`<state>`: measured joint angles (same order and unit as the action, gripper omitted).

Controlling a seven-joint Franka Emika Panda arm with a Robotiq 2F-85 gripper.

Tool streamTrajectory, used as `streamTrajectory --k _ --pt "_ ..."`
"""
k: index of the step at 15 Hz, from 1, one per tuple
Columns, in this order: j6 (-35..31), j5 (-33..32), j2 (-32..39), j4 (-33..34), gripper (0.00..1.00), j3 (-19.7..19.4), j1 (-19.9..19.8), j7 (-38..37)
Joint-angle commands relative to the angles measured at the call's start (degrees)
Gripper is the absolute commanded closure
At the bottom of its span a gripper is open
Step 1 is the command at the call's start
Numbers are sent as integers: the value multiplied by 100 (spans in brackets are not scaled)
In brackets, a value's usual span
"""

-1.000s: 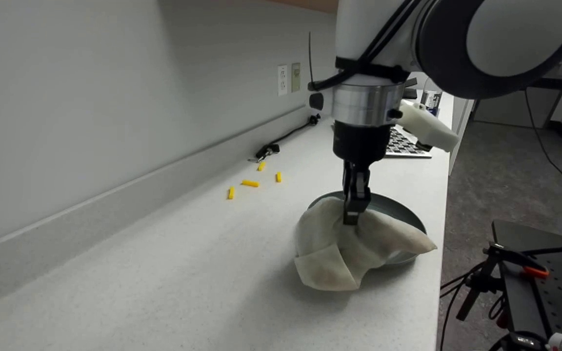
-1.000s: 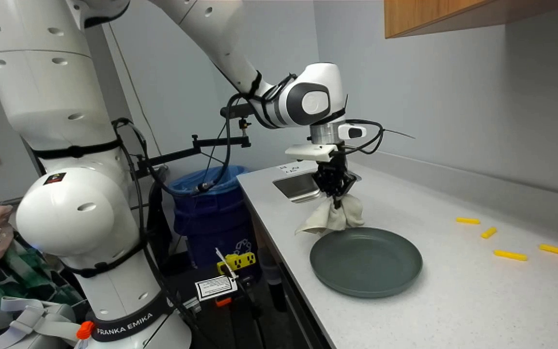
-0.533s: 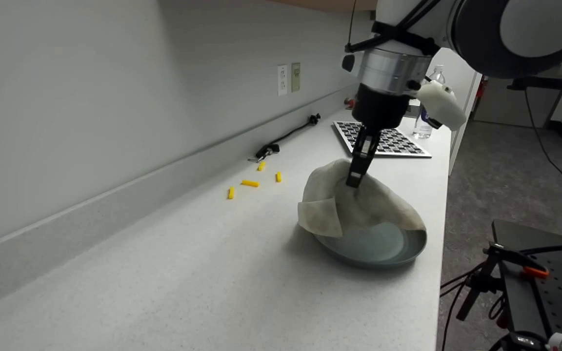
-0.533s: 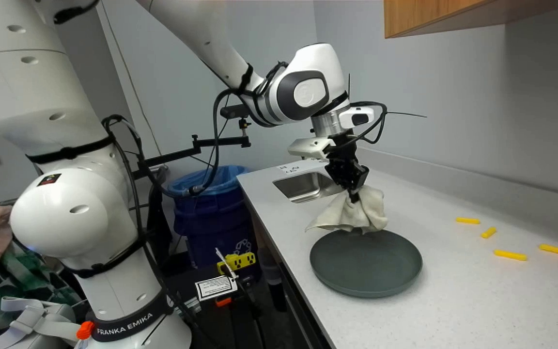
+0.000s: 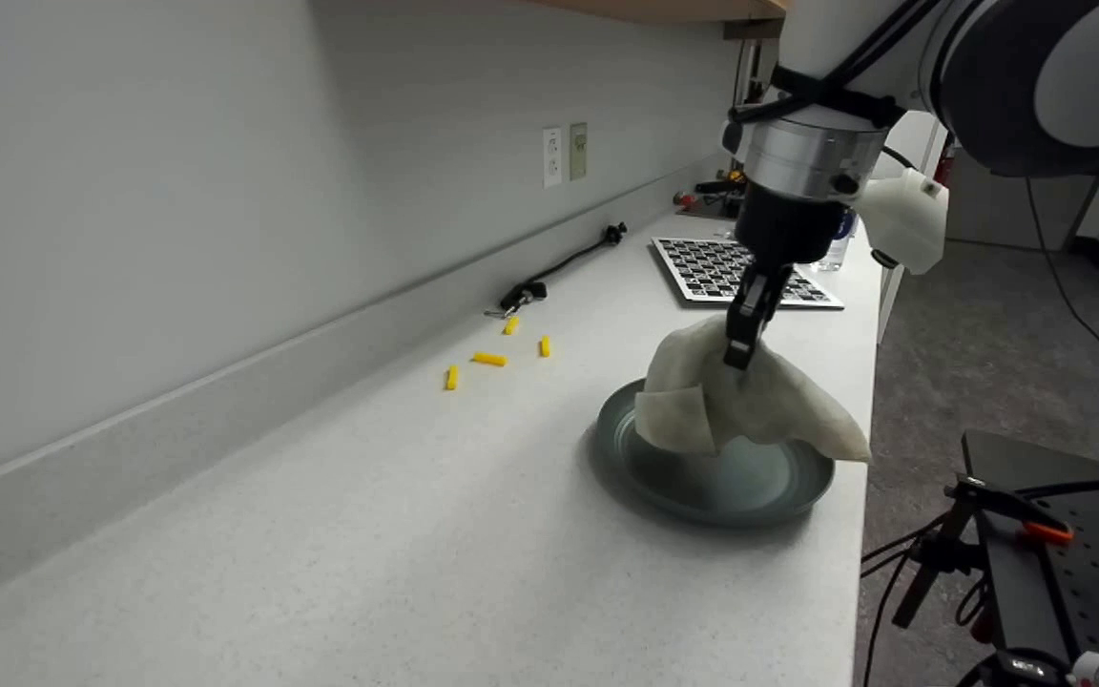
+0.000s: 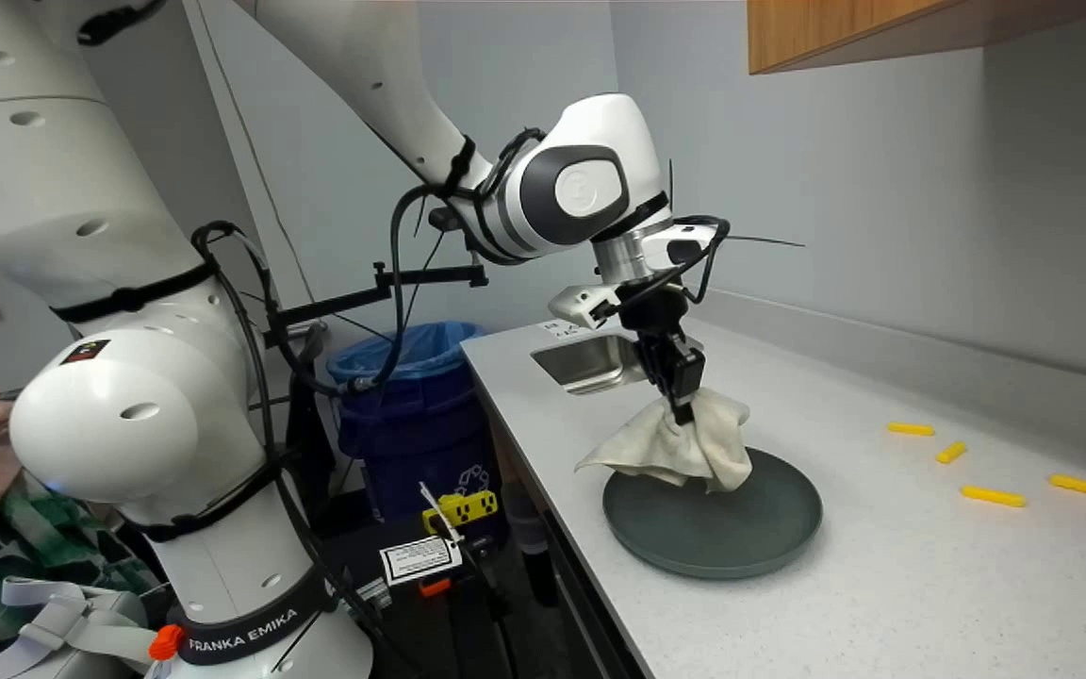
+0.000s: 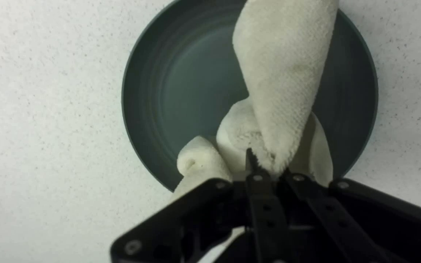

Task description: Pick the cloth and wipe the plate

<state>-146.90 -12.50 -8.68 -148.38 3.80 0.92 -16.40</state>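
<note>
A dark green round plate lies on the white counter; its bare surface shows in an exterior view (image 5: 731, 491), in an exterior view (image 6: 732, 538) and in the wrist view (image 7: 196, 80). A cream cloth hangs crumpled from my gripper over the plate, in an exterior view (image 5: 764, 405), in an exterior view (image 6: 670, 453) and in the wrist view (image 7: 287, 58). My black gripper, in both exterior views (image 5: 738, 355) (image 6: 682, 413) and in the wrist view (image 7: 270, 164), is tilted and shut on the cloth's middle. I cannot tell whether the cloth's lower edges touch the plate.
Several yellow sticks (image 5: 489, 359) lie near the wall. A checkered board (image 5: 702, 267) and a clear bottle (image 5: 836, 253) are beyond the plate. A sink (image 6: 590, 363) is set in the counter, a wooden cabinet (image 6: 845, 33) hangs above. The counter's edge runs close to the plate.
My gripper first rose with the cloth from the plate's sink-side edge, tilting, then came down a little. The cloth now hangs more over the plate. The plate has not moved.
</note>
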Motion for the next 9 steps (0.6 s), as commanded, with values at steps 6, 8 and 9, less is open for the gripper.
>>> streamTrajectory --k 6,8,9 --pt "105 1228 456 144 37 62 305 946" --pt "199 1338 583 283 22 87 355 1084" --pt "243 1348 648 348 15 100 372 1119"
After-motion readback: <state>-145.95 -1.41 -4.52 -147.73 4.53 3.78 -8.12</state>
